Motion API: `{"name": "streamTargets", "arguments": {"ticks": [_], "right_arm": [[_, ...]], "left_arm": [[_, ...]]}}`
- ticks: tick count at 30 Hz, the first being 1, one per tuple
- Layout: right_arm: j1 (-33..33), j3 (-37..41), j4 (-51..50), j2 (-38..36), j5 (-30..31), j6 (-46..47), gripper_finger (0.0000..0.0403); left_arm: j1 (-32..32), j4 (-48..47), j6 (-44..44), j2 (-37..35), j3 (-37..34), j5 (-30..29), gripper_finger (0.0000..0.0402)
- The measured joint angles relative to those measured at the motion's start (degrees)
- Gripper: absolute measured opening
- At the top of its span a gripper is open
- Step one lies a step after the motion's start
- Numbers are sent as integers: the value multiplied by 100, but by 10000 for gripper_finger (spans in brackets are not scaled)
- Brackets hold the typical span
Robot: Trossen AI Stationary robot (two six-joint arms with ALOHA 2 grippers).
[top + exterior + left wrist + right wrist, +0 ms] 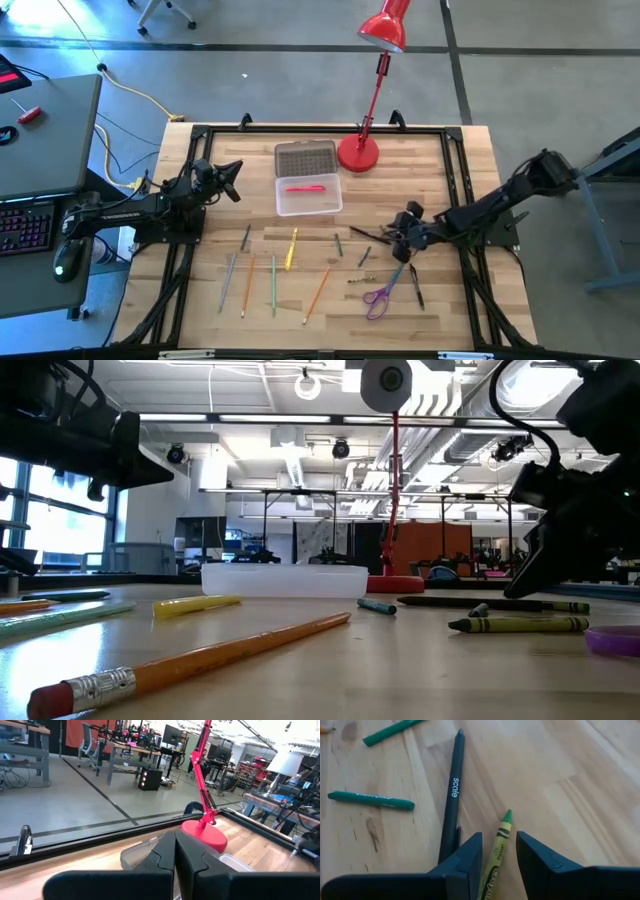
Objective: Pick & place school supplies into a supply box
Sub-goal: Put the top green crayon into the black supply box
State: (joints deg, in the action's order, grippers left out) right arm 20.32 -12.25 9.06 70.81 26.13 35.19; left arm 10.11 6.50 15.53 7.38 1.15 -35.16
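Fingers of the right gripper [499,857] stand a little apart, one on each side of a green crayon [498,845]. It lies flat, tip pointing away from them. A dark pen [451,800] lies just beside it, almost the same way. Farther off, the supply box [309,195] holds a pink-red marker [305,188], beside the red lamp [359,154]. The left gripper [236,182] waits near the box, fingers together.

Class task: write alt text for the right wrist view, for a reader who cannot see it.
The right pincer, open, straddles a green crayon lying on the wooden table. A dark pen printed "scale" lies beside it, with two more green crayons farther off.
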Motion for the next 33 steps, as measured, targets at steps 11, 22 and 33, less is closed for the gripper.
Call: {"name": "streamTargets", "arguments": {"ticks": [11,22,33], "right_arm": [[9,-31,386,930,592,424,94],[-5,-52,692,1224,699,-87,17],[-777,-1271,983,1222,1516,-2638,13]], "left_arm": [[0,-18,0,1,-2,-2,40],[0,-18,-2,2,-1,-10,40],[0,22,-2,0,-1,-377,40]]}}
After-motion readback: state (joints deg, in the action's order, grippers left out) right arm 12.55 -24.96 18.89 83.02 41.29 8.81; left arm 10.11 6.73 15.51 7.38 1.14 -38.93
